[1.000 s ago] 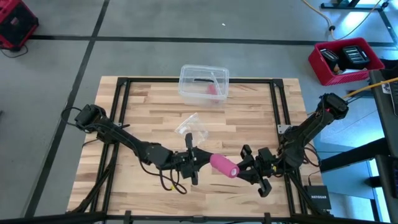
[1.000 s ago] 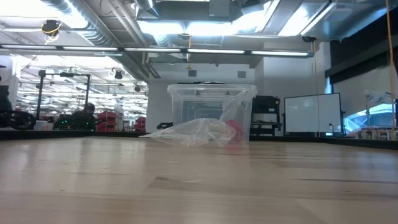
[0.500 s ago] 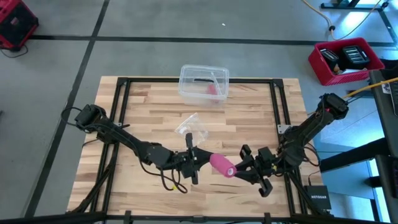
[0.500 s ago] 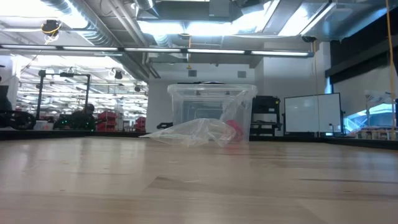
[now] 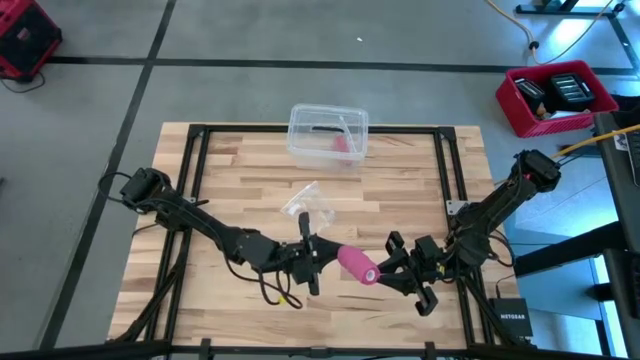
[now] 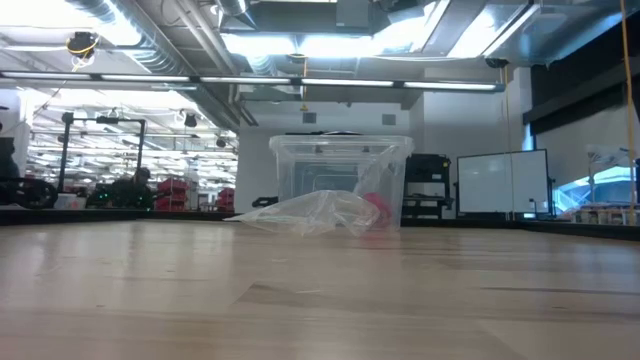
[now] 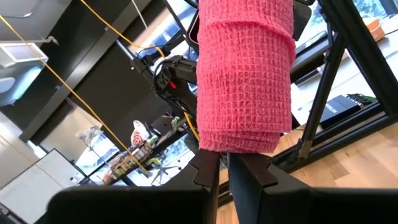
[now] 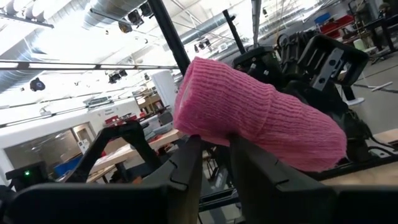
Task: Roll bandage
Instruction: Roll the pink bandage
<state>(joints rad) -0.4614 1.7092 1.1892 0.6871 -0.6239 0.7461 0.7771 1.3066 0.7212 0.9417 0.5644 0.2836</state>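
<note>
Both grippers pinch a rolled pink bandage (image 5: 358,266) at the near middle of the table (image 5: 240,170).

The bandage is a short cylinder held between the two arms near the table's front edge. The left gripper (image 5: 316,254) has its fingers (image 7: 214,177) pressed nearly together on one end of the roll; in its wrist view the roll (image 7: 244,74) rises straight from the fingertips. The right gripper (image 5: 384,270) pinches the other end, its fingers (image 8: 186,168) set narrowly apart on the fabric (image 8: 261,121). Just beyond the roll lies a crumpled clear wrapper (image 5: 308,203), apart from both grippers. Farther back, at the table's far edge, stands a clear box (image 5: 328,134) with something pink inside.
</note>
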